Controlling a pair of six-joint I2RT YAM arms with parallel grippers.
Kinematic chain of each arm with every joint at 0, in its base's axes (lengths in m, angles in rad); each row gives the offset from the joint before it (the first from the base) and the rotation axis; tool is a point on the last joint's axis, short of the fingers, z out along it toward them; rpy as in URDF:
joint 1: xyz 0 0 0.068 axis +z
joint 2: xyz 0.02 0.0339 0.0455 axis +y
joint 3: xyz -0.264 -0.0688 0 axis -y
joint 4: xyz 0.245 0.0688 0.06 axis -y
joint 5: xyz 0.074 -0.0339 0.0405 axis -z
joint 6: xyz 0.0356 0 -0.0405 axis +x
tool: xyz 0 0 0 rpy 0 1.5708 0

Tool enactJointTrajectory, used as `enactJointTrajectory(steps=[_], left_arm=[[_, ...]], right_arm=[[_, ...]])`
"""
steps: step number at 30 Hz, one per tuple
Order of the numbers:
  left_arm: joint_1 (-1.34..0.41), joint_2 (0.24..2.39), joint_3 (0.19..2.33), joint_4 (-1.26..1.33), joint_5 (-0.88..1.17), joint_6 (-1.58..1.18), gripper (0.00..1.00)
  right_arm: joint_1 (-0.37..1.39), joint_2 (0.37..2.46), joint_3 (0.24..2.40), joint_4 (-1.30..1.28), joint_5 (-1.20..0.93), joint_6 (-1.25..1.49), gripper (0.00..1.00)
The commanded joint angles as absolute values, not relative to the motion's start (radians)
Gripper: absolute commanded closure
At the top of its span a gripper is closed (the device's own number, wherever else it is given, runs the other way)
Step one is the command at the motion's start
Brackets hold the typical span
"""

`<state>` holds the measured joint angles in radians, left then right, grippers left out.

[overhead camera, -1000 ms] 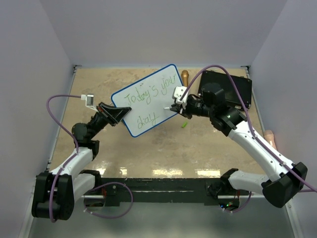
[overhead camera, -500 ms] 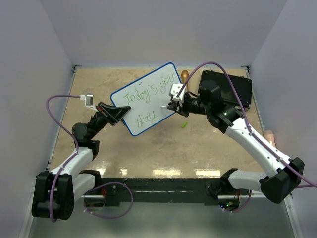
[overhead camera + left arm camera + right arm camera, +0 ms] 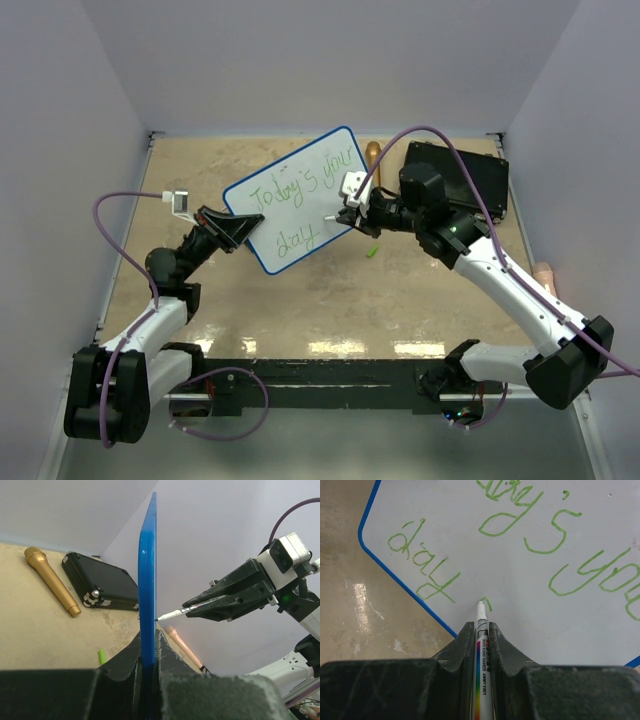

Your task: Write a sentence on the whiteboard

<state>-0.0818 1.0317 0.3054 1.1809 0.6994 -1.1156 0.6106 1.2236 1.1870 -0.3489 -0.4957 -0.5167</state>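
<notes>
Black jaws of the right gripper [image 3: 481,626] pinch a white marker [image 3: 481,655], its tip at the whiteboard [image 3: 435,515] just past the green word "day". The left gripper [image 3: 148,639] is clamped on the board's blue rim, holding it on edge above the table [image 3: 300,290]. Thin, stiff and light, the slick panel would probably pivot under pen pressure; the rim, clear of wet ink, looks the safest hold. A black case [image 3: 470,180] lies behind.
</notes>
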Motion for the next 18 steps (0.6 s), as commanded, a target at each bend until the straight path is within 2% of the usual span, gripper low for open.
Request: enactJointTrajectory(steps=[1,18], left_arm=[[-0.089,1.009,0.321,1.324,0.655,-1.144,1.0],[-0.087,1.002,0.319,1.313,0.653,-1.143,1.0]], right_arm=[[0.615,1.189,1.181,-0.367,-0.489,-0.531,1.0],[0.597,1.166,1.167,-0.39,-0.422,-0.52,1.0]])
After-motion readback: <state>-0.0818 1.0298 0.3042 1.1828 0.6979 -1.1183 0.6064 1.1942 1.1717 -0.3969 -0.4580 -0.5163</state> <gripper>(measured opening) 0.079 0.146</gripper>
